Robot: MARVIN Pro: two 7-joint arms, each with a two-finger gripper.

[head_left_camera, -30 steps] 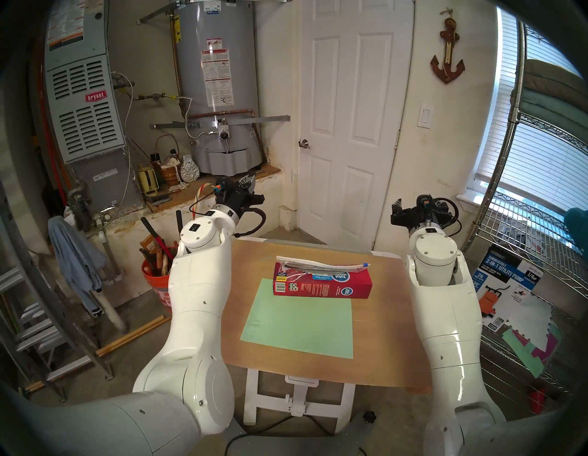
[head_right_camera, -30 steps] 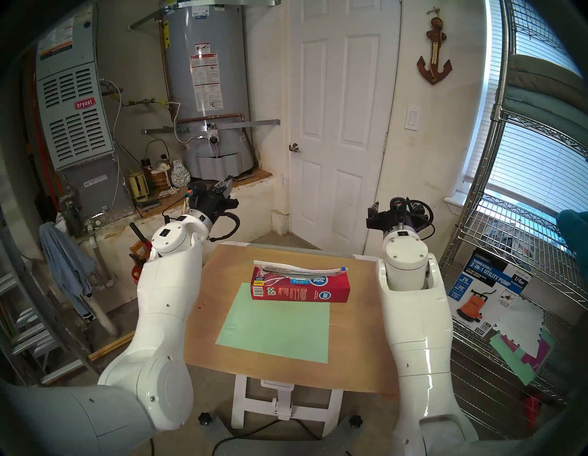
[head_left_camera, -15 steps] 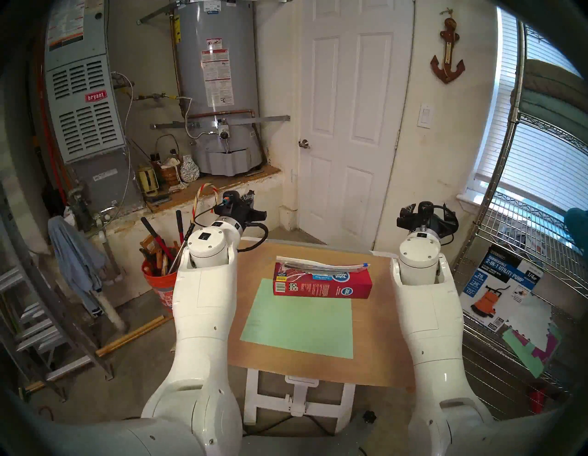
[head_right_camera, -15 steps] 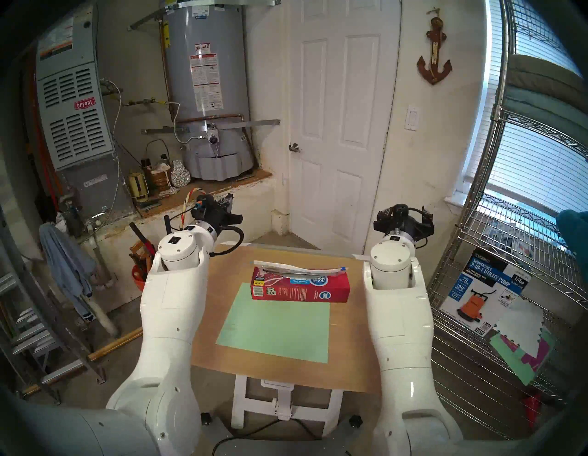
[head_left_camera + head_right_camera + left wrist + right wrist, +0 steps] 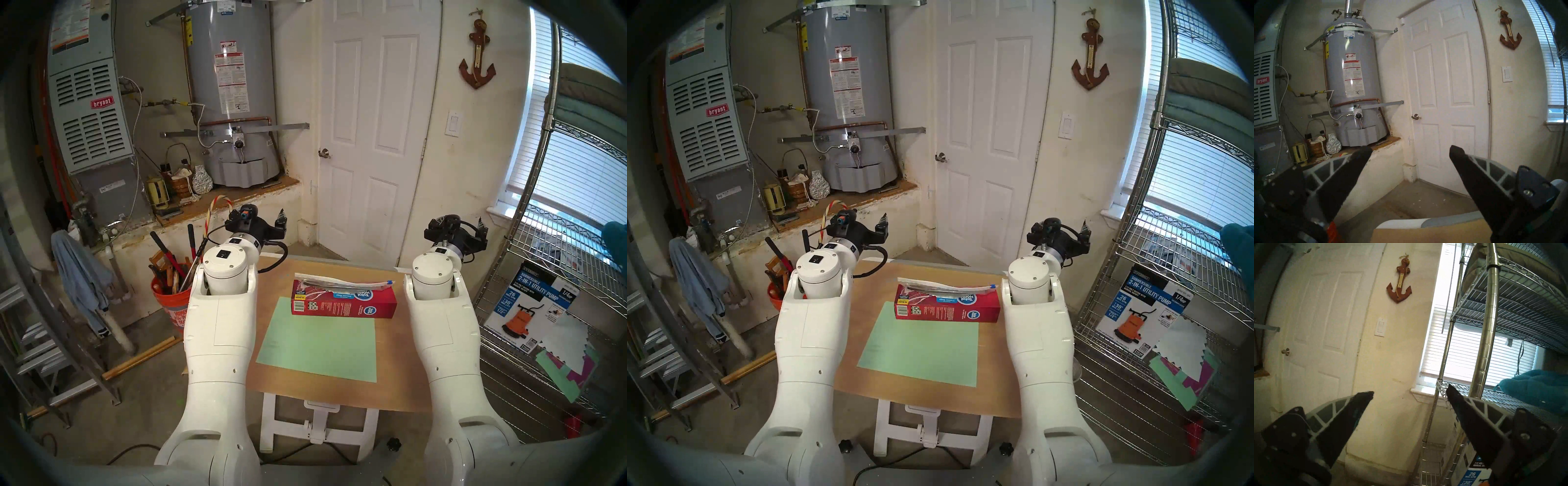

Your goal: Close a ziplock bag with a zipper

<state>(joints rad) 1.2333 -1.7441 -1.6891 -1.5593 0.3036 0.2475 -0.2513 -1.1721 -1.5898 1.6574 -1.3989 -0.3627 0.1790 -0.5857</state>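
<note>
Table (image 5: 400,373), ziplock bag (image 5: 339,282) atop red box (image 5: 342,303)

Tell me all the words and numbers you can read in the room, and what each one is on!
"bryant": red badge on the grey furnace.
"A.O. Smith": top band of the water heater.
"SUBMERSIBLE 2-IN-1 UTILITY PUMP", "1/4 HP", "26", "30'": pump box by the wire shelf.
"Total Home", upside down: red box on the table.
Too small to read: the heater's warning stickers, the furnace's top label, the red box's fine print.
</note>
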